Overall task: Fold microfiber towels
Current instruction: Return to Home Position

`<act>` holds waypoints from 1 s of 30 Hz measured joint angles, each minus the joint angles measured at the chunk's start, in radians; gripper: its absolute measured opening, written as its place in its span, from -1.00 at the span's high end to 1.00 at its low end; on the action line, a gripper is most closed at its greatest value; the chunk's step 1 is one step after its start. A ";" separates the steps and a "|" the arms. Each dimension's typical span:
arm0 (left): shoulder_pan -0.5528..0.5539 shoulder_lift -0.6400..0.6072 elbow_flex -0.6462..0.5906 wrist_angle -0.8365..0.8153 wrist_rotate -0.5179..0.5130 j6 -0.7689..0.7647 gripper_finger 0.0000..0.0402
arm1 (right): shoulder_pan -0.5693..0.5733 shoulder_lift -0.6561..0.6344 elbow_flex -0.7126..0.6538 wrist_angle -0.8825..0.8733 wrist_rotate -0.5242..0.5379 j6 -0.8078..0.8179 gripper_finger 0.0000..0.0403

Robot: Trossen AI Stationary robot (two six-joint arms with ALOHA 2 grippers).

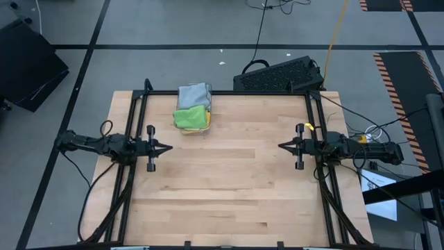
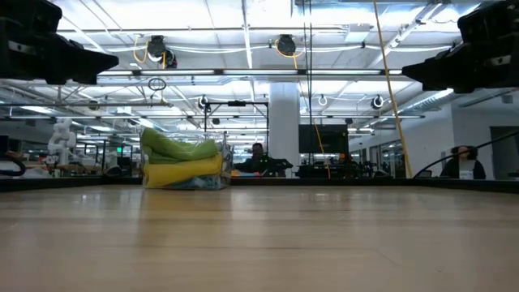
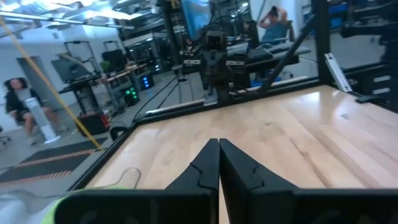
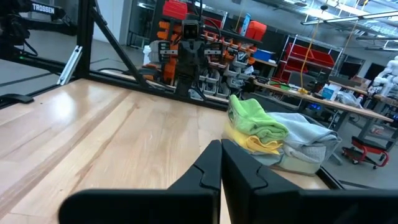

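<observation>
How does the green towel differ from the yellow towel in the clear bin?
The green towel lies on top; the yellow towel sits beneath it. From above the green towel shows broadly, the yellow towel only as an edge. Both are folded in the clear bin. The left gripper and right gripper wait apart, jaws shut.

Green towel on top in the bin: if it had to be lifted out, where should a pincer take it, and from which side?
Probably from straight above, pinching the green towel at its bulging middle: it lies topmost, on the yellow towel, and the bin hems the stack's sides. The left pincer, shut, is nearer.
</observation>
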 joint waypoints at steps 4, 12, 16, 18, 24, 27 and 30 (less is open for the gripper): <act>0.052 0.000 0.000 -0.007 0.052 0.002 0.98 | 0.000 0.000 0.000 0.000 0.000 0.000 1.00; 0.237 0.000 -0.013 0.007 0.180 -0.023 0.99 | 0.000 0.000 0.000 0.000 0.000 0.000 1.00; 0.348 0.005 -0.014 0.000 0.239 -0.067 0.96 | 0.000 0.000 0.000 0.000 0.000 0.000 1.00; 0.384 0.005 -0.014 0.000 0.242 -0.076 0.98 | 0.000 0.000 0.000 0.000 0.000 0.000 1.00; 0.424 0.005 -0.016 0.013 0.337 -0.079 0.95 | 0.000 0.000 0.000 0.000 0.000 0.000 1.00; 0.417 0.006 -0.016 0.014 0.339 -0.093 0.97 | 0.000 0.000 0.000 0.000 0.001 0.000 1.00; 0.397 0.006 -0.016 0.015 0.345 -0.105 0.98 | 0.000 0.000 0.000 0.000 0.001 0.000 1.00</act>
